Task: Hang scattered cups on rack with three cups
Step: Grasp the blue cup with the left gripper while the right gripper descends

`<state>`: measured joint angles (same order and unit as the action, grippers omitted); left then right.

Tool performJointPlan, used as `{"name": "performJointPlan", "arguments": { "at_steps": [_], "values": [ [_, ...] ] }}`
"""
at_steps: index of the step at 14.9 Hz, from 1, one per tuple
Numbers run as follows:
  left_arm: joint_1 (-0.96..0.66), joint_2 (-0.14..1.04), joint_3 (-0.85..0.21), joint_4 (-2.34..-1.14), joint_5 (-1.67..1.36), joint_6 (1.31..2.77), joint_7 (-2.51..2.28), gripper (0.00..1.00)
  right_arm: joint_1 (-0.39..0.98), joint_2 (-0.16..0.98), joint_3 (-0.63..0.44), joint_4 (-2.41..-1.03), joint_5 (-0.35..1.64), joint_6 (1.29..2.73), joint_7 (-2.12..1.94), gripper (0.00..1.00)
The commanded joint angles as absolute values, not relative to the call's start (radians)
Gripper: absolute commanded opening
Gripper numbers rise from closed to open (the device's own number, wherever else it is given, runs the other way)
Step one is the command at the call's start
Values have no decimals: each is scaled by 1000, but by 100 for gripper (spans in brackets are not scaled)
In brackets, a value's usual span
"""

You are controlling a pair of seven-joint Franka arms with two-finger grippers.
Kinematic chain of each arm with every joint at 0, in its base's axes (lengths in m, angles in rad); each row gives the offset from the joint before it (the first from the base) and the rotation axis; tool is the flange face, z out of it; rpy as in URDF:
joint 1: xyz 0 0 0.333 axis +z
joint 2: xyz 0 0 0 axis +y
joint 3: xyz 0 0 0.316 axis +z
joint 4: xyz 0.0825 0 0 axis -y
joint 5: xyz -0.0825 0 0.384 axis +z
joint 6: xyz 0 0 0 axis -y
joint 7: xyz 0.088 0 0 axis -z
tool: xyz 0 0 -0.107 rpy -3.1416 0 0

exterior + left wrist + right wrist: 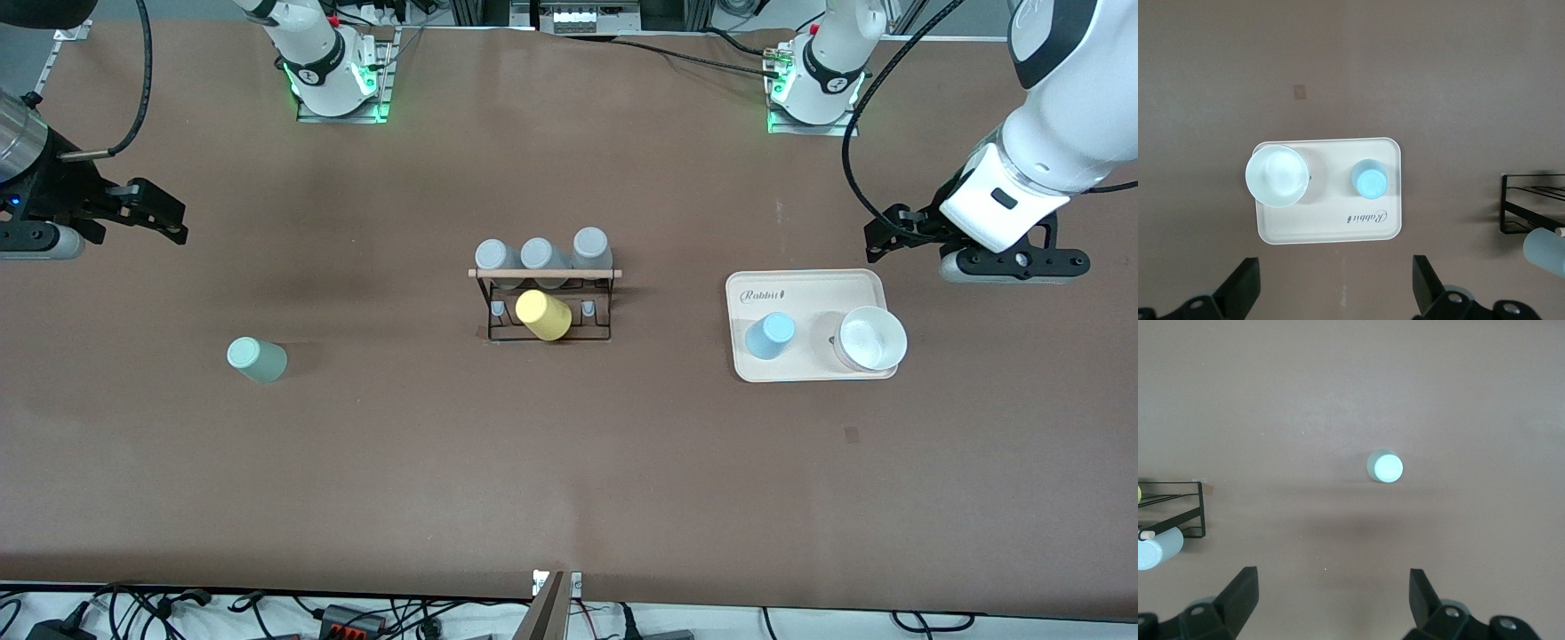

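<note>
The rack [610,311] stands mid-table with three grey cups [542,254] in a row on its farther side and a yellow cup [543,315] on a nearer peg. The mint green cup [256,359] stands on the table toward the right arm's end; it also shows in the right wrist view [1385,467]. The light blue cup [770,336] stands on a cream tray [827,289]; it also shows in the left wrist view [1369,179]. My right gripper [164,218] is open and empty, high over bare table. My left gripper [880,240] is open and empty, over the table beside the tray.
A white bowl [871,340] sits on the tray beside the blue cup. The rack's edge [1531,207] and a grey cup [1545,252] show in the left wrist view, and likewise in the right wrist view [1178,510]. Cables lie along the table's near edge.
</note>
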<state>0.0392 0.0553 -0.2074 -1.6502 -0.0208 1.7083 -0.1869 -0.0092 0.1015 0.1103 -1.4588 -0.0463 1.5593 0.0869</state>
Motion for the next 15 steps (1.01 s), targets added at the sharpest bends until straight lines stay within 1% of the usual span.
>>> {"name": "performJointPlan", "arguments": {
  "at_steps": [1, 2, 11, 13, 15],
  "values": [
    [49, 32, -210, -1669, -40, 1707, -172, 100, -17, 103, 114, -1457, -29, 1557, 59, 100],
    [49, 32, -209, -1670, -40, 1706, -170, 100, -17, 109, 115, -1445, -31, 1542, 42, 100],
    [46, 49, -210, -1667, -43, 1709, -169, 100, -17, 106, 115, -1462, -34, 1562, 41, 100],
    [41, 89, -213, -1667, -43, 1709, -164, 100, -17, 107, 115, -1462, -29, 1560, 41, 100],
    [40, 165, -215, -1667, -32, 1736, -164, 100, -17, 107, 115, -1459, -28, 1563, 41, 100]
  ]
}}
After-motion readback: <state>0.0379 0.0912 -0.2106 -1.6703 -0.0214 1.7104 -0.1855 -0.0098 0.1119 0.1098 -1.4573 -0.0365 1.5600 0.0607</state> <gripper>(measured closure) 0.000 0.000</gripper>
